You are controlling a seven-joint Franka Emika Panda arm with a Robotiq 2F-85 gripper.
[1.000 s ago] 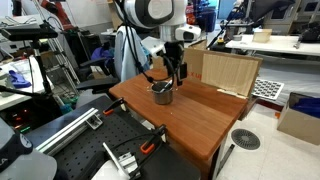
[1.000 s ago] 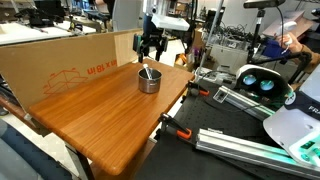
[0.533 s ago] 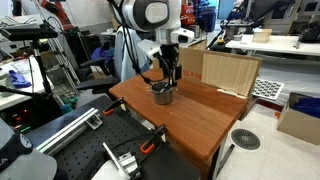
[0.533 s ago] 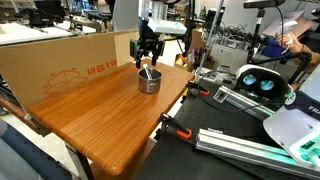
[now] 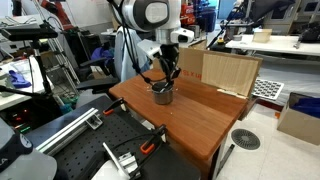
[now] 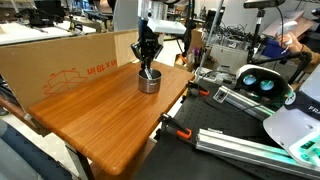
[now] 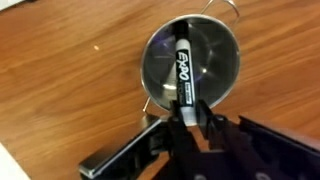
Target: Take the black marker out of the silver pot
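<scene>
One second's change: gripper [image 7: 188, 125] has come down, its jaws now clamped on the near end of the black marker [image 7: 184, 70]. Marker leans inside silver pot [image 7: 218, 72] on wooden table [image 6: 100, 120]. Judgement: grasp closed, lift-out pending.

Single arm [image 5: 150, 14] folded over, its wrist vertical, with the gripper [image 5: 168, 80] pointing straight down. In the wrist view the gripper [image 7: 188, 122] enters from 6 o'clock, fingers [image 7: 171, 130] aimed toward 12 o'clock and set close together; they grip the marker.
</scene>
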